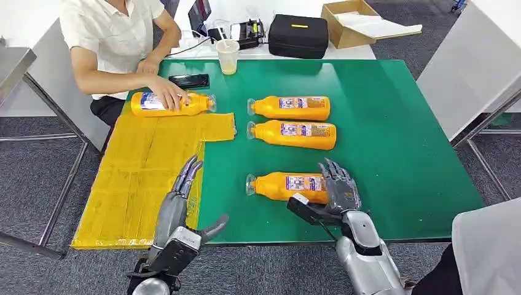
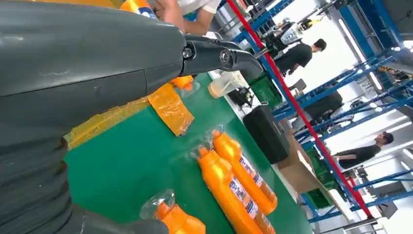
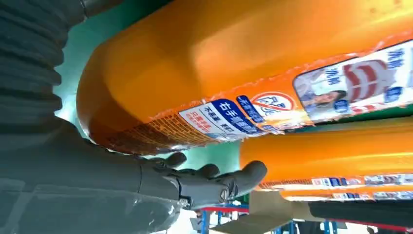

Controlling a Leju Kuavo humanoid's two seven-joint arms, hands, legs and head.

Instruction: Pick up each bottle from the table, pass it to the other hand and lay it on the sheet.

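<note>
Green table (image 1: 393,123) is carrying the bottles. Yellow sheet (image 1: 141,178) is lying over its left side, hanging past the near edge. Black case (image 1: 298,35) and open cardboard box (image 1: 344,24) are sitting on the white surface behind; box is holding pale paper or packing, contents unclear.

Four orange bottles are lying on their sides, three clear caps pointing left, one right. Two bottles (image 1: 289,107) (image 1: 292,134) are lying side by side mid-table. Nearest bottle (image 1: 285,186) is lying by the front edge; right hand (image 1: 338,187) is open beside its base end, fingers extended, not yet gripping it. Fourth bottle (image 1: 172,103) is lying at the sheet's far edge under a person's hand (image 1: 164,93).

Left hand (image 1: 178,206) is hovering open over the sheet's edge, fingers extended, holding nothing.

Plastic cup (image 1: 228,56) is standing at the far edge; contents unclear.
</note>
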